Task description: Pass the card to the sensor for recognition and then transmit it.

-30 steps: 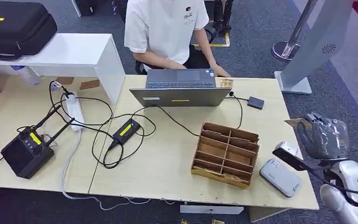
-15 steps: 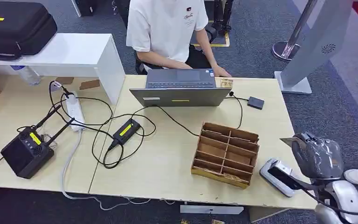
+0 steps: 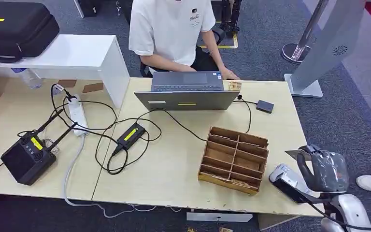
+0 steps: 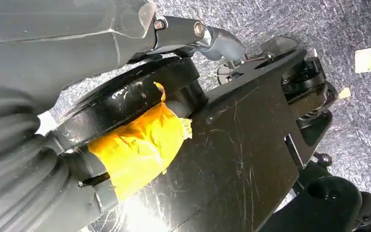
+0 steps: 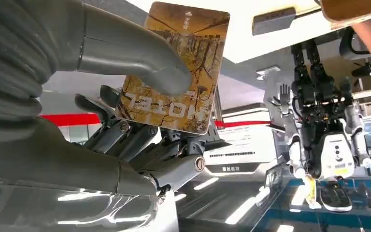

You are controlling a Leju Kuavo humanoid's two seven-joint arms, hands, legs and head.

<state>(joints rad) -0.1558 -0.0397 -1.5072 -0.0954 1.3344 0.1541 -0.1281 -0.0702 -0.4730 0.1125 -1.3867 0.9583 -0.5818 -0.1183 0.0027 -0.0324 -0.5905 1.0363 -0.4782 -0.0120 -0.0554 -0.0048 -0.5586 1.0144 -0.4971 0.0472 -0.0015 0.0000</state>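
While my right hand [image 3: 324,170] pinches the card [image 5: 176,65] between thumb and fingers well above the sensor [image 3: 290,182], I'm not yet scanning; contact looks unconfirmed. Next I lower it flat onto the sensor.

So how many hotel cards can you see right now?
2, perhaps more hidden: one card held in the right hand, another card lying on the table beside the laptop.

brown card [image 5: 176,72] printed "HOTEL" in white capitals, seen upside down, pinched in right hand [image 5: 125,96], smaller print on card too small to read, logo on person's white shirt [image 3: 193,14] unreadable
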